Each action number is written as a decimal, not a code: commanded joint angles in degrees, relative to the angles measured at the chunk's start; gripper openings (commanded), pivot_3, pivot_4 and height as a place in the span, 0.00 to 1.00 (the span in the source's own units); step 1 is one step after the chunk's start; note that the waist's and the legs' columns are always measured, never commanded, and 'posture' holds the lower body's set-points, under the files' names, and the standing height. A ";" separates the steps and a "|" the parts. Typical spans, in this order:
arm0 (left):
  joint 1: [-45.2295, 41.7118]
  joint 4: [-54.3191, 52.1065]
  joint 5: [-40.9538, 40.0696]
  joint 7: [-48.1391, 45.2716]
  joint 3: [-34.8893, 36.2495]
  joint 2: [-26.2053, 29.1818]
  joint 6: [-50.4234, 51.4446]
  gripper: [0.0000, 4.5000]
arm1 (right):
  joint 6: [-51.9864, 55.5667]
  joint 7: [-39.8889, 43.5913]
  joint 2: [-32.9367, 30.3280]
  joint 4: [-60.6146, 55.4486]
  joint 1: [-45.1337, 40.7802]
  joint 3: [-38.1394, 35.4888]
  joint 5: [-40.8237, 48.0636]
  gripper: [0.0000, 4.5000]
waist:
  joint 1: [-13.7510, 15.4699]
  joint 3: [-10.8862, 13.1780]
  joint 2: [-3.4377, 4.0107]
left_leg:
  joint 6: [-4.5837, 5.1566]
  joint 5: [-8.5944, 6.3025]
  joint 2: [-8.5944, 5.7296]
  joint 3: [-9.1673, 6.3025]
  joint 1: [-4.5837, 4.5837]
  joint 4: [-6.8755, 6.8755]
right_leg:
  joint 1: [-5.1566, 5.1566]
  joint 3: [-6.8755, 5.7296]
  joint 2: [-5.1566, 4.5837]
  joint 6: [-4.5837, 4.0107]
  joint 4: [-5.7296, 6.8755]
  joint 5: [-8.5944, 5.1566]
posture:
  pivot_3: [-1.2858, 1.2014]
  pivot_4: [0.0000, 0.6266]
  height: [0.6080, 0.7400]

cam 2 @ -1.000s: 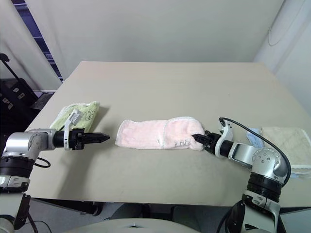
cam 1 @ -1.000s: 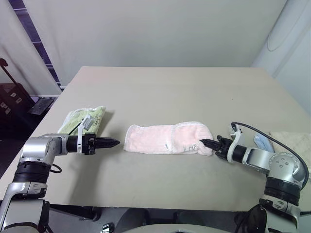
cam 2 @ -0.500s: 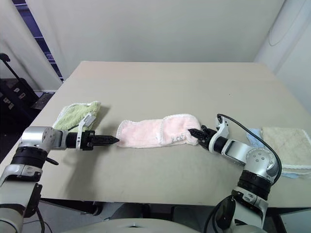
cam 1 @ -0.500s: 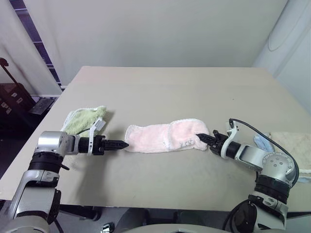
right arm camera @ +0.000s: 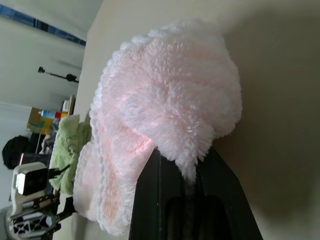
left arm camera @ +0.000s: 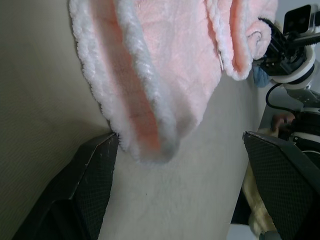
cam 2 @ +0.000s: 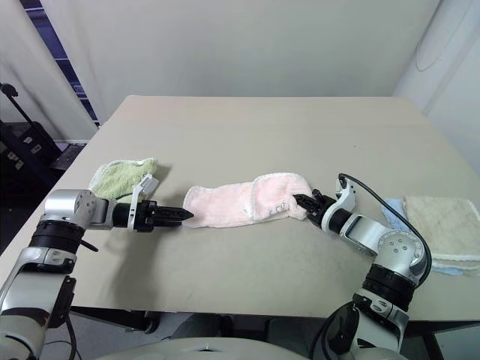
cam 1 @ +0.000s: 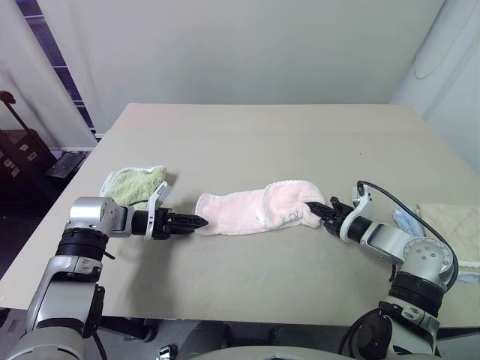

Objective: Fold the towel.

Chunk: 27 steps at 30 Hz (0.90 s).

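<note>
The pale pink towel (cam 1: 251, 210) lies bunched in a long strip across the middle of the table (cam 1: 262, 142), its white scalloped edging showing. My right gripper (cam 1: 313, 209) is shut on the towel's right end, which is raised and rolled over a little; the right wrist view has the fluffy fold (right arm camera: 170, 110) pinched at the fingers (right arm camera: 155, 200). My left gripper (cam 1: 199, 222) points right at the towel's left end. In the left wrist view its fingers (left arm camera: 90, 185) stand wide open, and the towel's corner (left arm camera: 150, 115) lies between them.
A light green towel (cam 1: 136, 183) lies crumpled at the table's left, just behind my left arm. A beige towel (cam 1: 454, 225) with a light blue cloth (cam 1: 406, 220) sits at the right edge. The far half of the table is bare.
My left gripper has moved right up to the towel's left end and has opened. My right gripper still holds the right end, which now sits slightly higher and further in.
</note>
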 commanded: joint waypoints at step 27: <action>-3.32 3.03 0.91 -0.20 -0.52 0.29 -7.40 0.00 | -1.72 1.61 -1.38 -7.11 5.99 1.03 8.09 0.00 | -0.38 0.01 0.04 | 0.02 0.02 0.01 -0.01 -0.10 -0.08 | -0.10 0.00 0.01 0.02 -0.02 0.00 | 0.52 0.00 0.93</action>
